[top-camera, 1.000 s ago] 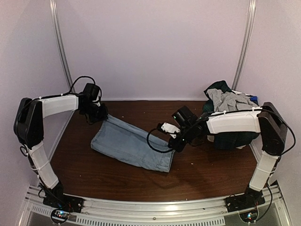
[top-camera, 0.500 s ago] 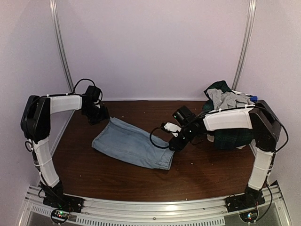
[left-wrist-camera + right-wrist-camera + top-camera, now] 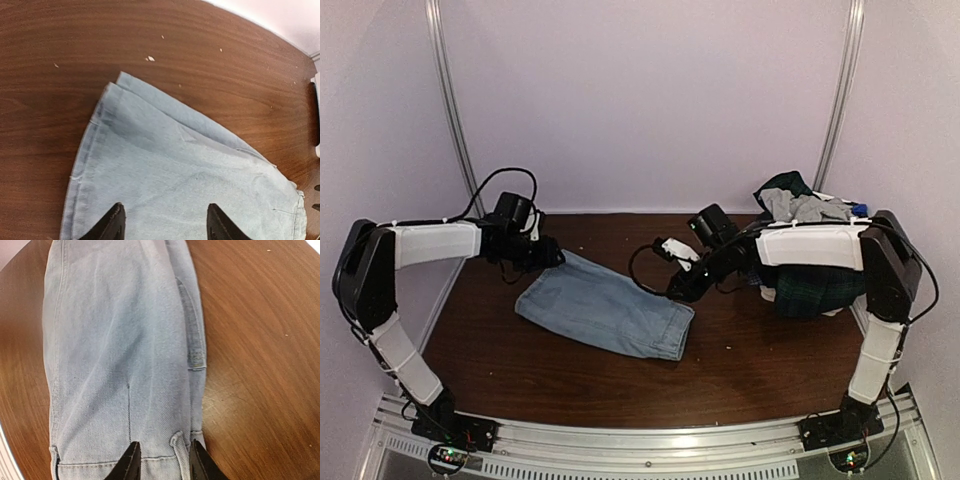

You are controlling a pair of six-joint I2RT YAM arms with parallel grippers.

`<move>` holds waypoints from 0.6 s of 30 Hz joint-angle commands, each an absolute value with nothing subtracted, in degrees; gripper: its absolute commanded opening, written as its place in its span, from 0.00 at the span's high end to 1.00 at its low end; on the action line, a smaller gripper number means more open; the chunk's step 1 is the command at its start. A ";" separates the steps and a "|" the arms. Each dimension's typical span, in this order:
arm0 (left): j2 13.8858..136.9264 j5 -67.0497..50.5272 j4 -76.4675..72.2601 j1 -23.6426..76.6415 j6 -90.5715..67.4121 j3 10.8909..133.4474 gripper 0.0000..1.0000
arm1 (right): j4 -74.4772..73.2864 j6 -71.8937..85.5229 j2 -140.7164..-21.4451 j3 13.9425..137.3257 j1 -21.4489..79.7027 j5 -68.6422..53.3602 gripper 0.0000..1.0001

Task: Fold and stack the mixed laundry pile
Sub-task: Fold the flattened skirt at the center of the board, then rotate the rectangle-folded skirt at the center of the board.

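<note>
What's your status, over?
Left gripper and right gripper open over folded light-blue denim garment. Rumpled plaid-and-grey laundry pile waiting far right. Nothing in the way.

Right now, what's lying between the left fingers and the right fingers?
A folded light-blue denim garment, flat on the brown table, spans the stretch from the left fingers to the right fingers; the top view shows it whole.

folded light blue jeans (image 3: 185, 185) lying flat on the dark wood table (image 3: 50, 60), few white crumbs (image 3: 149, 58) past the far corner, left gripper (image 3: 166, 222) fingers spread apart over the denim
</note>
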State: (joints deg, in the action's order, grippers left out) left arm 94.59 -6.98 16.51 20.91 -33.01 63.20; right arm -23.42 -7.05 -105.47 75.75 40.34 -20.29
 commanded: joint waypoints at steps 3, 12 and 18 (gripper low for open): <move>103.59 -10.57 10.35 23.03 -29.32 66.59 0.55 | -24.34 -7.81 -110.42 76.95 40.17 -27.38 0.72; 120.04 -8.32 13.33 22.67 -27.27 84.22 0.54 | -26.22 -9.17 -117.44 78.02 37.43 -19.90 0.67; 130.37 -8.43 18.32 21.94 -25.75 94.83 0.51 | -27.40 -8.58 -117.61 76.53 38.85 -21.44 0.63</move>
State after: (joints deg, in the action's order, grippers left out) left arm 125.60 -8.91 15.53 22.87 -27.92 90.19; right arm -24.01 -8.82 -115.96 77.97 38.13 -23.97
